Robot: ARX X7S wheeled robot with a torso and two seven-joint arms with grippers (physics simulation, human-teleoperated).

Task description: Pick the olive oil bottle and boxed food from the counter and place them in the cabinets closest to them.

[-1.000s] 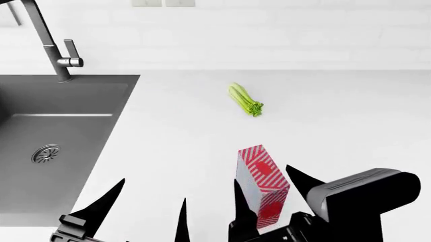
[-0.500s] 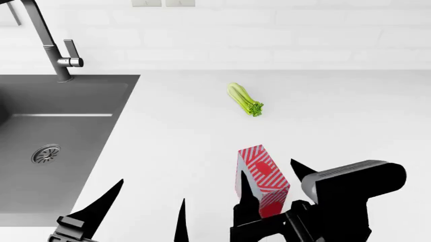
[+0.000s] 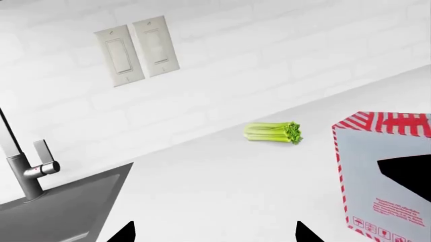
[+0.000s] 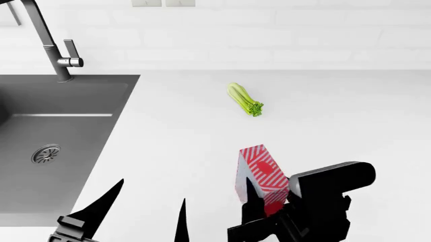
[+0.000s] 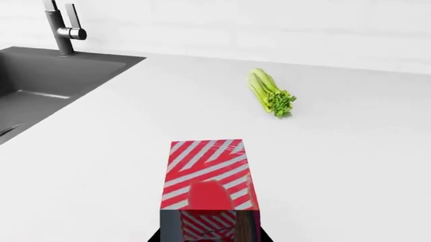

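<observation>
White, smooth counter [image 4: 175, 131] runs wide and mostly bare; open surface lies all around the boxed food [image 4: 261, 174], with the counter's front edge out of sight in the head view. Grey inset sink [image 4: 47, 126] takes the 9 o'clock side, its straight rim a hard edge left of the carton, well apart from it. A grey metal faucet [image 4: 50, 45] stands at the sink's back, toward 11 o'clock. The white brick wall closes off 12 o'clock, with two pale switch plates [image 3: 137, 49] on it.

Boxed food stands upright on the counter, a rectangular carton, red with white diagonal stripes and red shapes on its face, sharp corners, flat top. Celery bunch [image 4: 245, 99] lies flat at 12 o'clock from the carton, green, ribbed stalks, leafy end toward the carton, well apart from it.

Right gripper [image 4: 269, 201], black and blocky, sits at the carton's lower part, its fingers on either side of it; contact looks close, but whether they clamp cannot be told. Left gripper [image 4: 145, 212] hangs at 7 o'clock, its pointed black fingers [image 4: 108, 199] spread wide, holding nothing.

Olive oil bottle is not in view.
</observation>
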